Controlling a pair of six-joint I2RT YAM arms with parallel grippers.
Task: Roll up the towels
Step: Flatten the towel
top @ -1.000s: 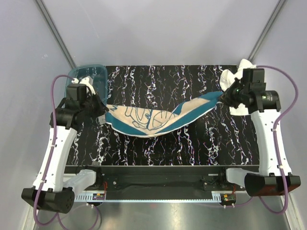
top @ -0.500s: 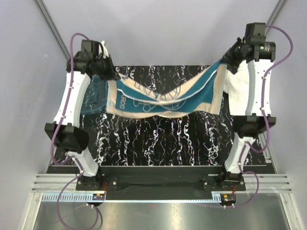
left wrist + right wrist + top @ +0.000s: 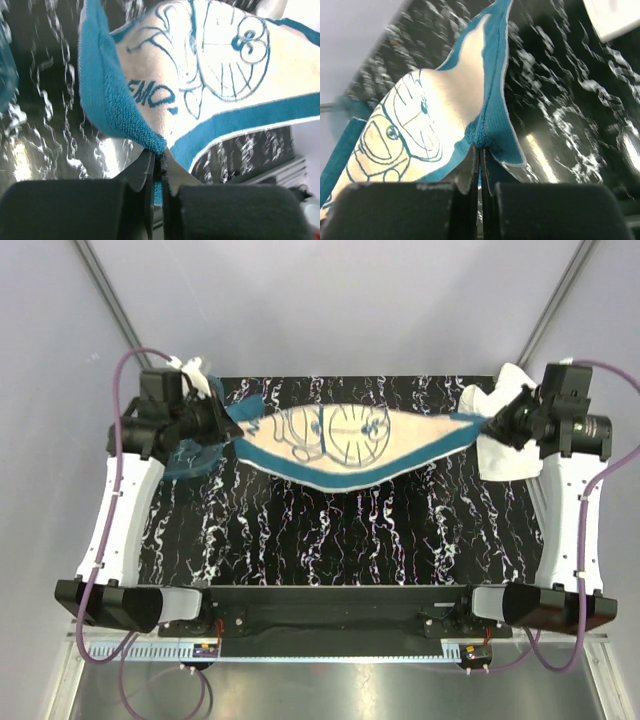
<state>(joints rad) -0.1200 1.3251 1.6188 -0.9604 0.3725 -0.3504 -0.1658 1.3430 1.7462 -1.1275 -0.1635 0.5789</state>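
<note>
While both arms stood high half a second ago, with the patterned towel hanging between them as a broad sheet, they have now risen slightly. The patterned towel [image 3: 345,445] is stretched long and narrow from one pincer to the other, its cartoon face up.

The left pincer [image 3: 226,424] is clamped together on one teal-edged corner. Its wrist view shows the hem nipped between the closed jaws of the left pincer [image 3: 156,161], and the patterned towel [image 3: 200,75] runs away ahead of it. The right pincer [image 3: 491,425] is likewise closed tight on the opposite end. Seen from its own wrist, the right pincer [image 3: 481,150] has a bunched fold of the patterned towel [image 3: 450,100] rising straight out of its grip.

Midway between the pincers the cloth bellies toward the arm bases, low over the bench [image 3: 330,540]. Whether it already rests there I cannot tell from overhead.

The move reads as the end of a shake-out: the cloth is opened and about to be laid flat, but no rolling has begun. The white towel [image 3: 503,458] lies crumpled just beneath and behind the right pincer, unrolled. The teal tub [image 3: 183,462] sits under the left pincer.
</note>
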